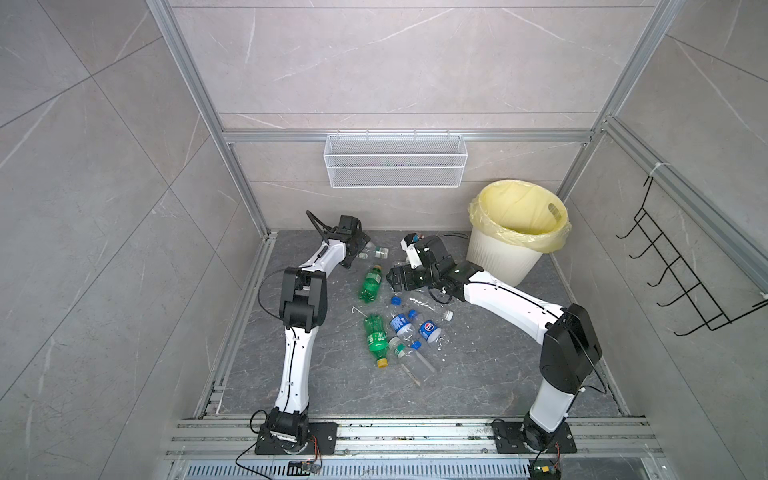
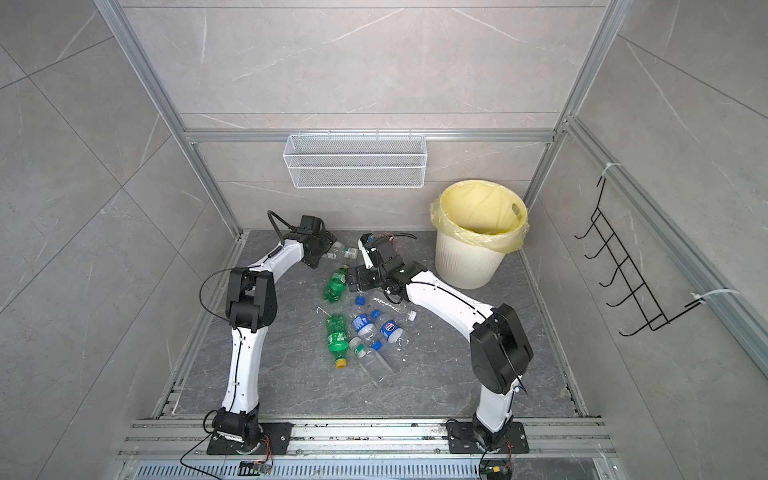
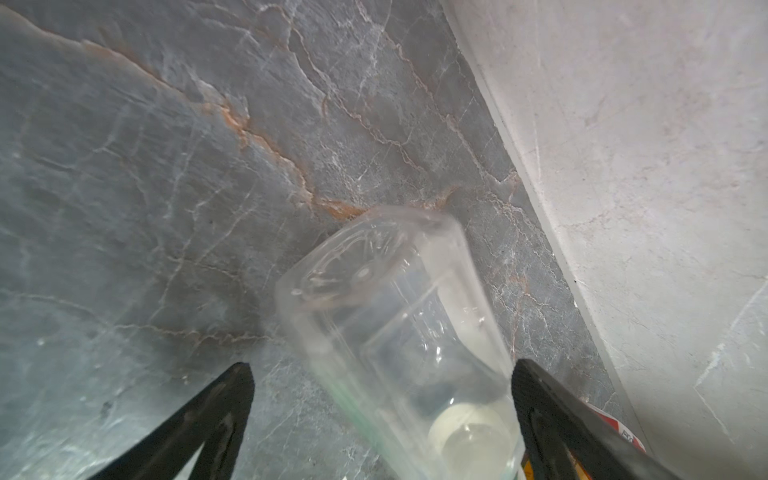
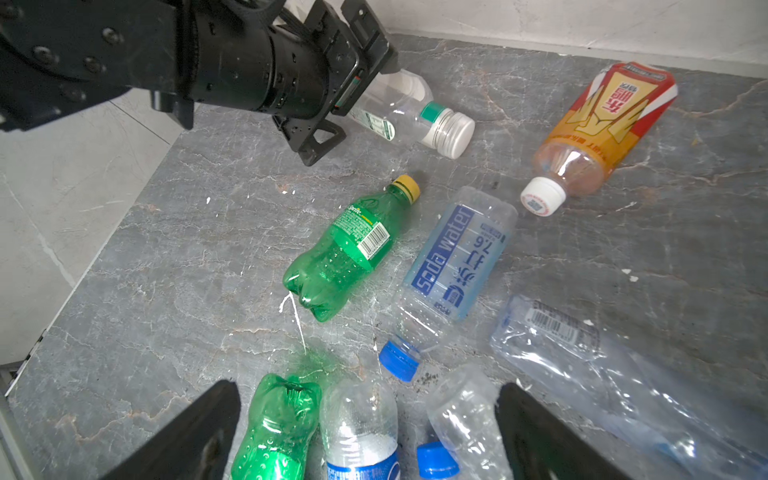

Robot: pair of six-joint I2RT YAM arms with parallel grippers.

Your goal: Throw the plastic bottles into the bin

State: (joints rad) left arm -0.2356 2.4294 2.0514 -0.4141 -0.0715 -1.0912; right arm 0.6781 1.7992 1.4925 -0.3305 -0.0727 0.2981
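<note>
Clear plastic bottle [image 3: 386, 299] lies on the bench [image 1: 478, 374] by the back wall [image 3: 623, 124], inside the left tool [image 3: 380, 370], jaws spread, not yet pinched. Suggest closing on the mid-body, not the cap. The thin wall will likely buckle, so squeeze gently. Then lift over the right arm [image 1: 498, 297] to the bin [image 1: 498, 257], back right corner. Right tool [image 4: 368, 388] is also spread and empty, over the pile [image 1: 411, 328]. Count: two green bottles [image 1: 371, 282] [image 1: 376, 338], one orange-labelled bottle [image 4: 602, 124], roughly seven clear ones (overlapping, not exact), one bin.

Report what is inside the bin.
Inside the round cream-white ribbed plastic bin, only its pale yellow bag liner shows, nothing else. The near rim hides part of the bottom.
</note>
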